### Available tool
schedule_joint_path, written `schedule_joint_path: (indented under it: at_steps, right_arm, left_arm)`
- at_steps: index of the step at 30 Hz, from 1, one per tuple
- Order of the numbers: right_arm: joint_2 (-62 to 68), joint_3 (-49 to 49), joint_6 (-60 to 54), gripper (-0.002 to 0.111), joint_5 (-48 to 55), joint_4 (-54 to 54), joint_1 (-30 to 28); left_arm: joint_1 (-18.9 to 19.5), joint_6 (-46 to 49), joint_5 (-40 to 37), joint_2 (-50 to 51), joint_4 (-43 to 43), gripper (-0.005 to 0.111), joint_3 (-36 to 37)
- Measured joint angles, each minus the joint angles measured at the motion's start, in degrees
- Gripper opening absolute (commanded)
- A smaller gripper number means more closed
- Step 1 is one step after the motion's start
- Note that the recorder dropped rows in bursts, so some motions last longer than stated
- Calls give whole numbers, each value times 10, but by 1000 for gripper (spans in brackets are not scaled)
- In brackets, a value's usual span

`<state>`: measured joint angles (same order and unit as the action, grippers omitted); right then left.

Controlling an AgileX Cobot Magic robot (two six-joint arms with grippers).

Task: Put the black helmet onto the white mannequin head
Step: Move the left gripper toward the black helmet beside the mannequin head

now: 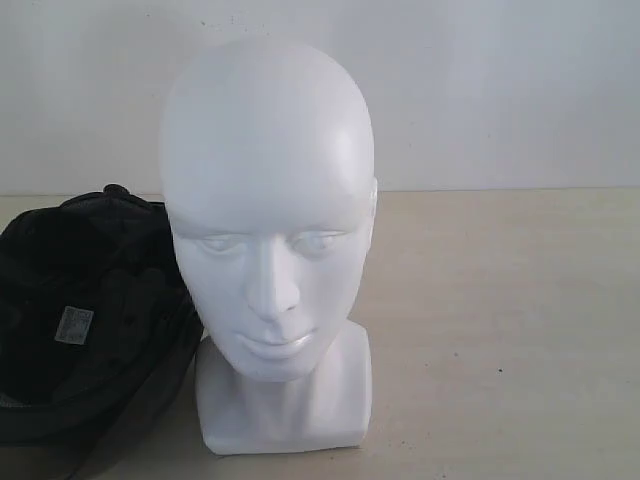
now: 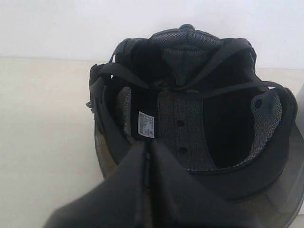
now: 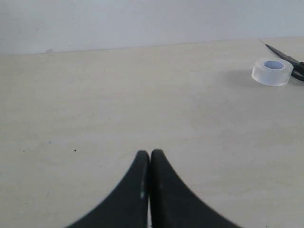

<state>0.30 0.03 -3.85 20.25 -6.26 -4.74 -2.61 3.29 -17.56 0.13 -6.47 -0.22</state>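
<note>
1. Exterior view: the white mannequin head (image 1: 268, 230) stands upright in the middle of the surface (image 1: 500, 330), facing the camera on its blocky base. The black helmet (image 1: 85, 310) lies just beside it on the left with its opening upward, cut off by the left and bottom edges. I cannot tell whether it touches the base. To the right of the head, the surface runs open back to the wall (image 1: 500, 90). The end effectors appear only in the wrist views.
2. Left wrist view: the left end effector (image 2: 148, 146) has its fingers pressed together, gripping nothing. Its tips lie over the helmet's near rim, possibly touching, though that is hard to judge. Much clearer here are the padded lining, the small label (image 2: 146, 124) and the chin straps (image 2: 213, 88) crossing the opening. The smoky visor (image 2: 103, 159) runs below the rim, partly hidden by the fingers.
3. Right wrist view: the right end effector (image 3: 150, 154) is also closed and empty, over bare surface. Only this view shows a clear tape roll (image 3: 271, 71) and black scissors (image 3: 289, 61), which are cut off at the picture's edge.
</note>
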Motion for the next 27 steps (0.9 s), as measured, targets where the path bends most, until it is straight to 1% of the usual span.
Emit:
schedule_joint_path:
  at_steps: [14, 15, 17, 18, 21, 22, 25, 27]
  right_arm:
    - [0, 0, 0, 0, 0, 0, 0]
    - [0, 0, 0, 0, 0, 0, 0]
    - [0, 0, 0, 0, 0, 0, 0]
    - [0, 0, 0, 0, 0, 0, 0]
    - [0, 0, 0, 0, 0, 0, 0]
    - [0, 0, 0, 0, 0, 0, 0]
    - [0, 0, 0, 0, 0, 0, 0]
    - [0, 0, 0, 0, 0, 0, 0]
  left_arm:
    - [0, 5, -3, 0, -5, 4, -2]
    - [0, 5, -8, 0, -12, 4, -10]
    - [0, 5, -11, 0, -25, 4, -61]
    - [0, 4, -8, 0, -36, 4, -107]
    - [0, 3, 2, -1, -80, 4, -178]
    - [0, 3, 16, -1, -90, 4, -197]
    - [0, 3, 65, -1, -99, 4, -207]
    - [0, -4, 77, -1, -115, 4, -210]
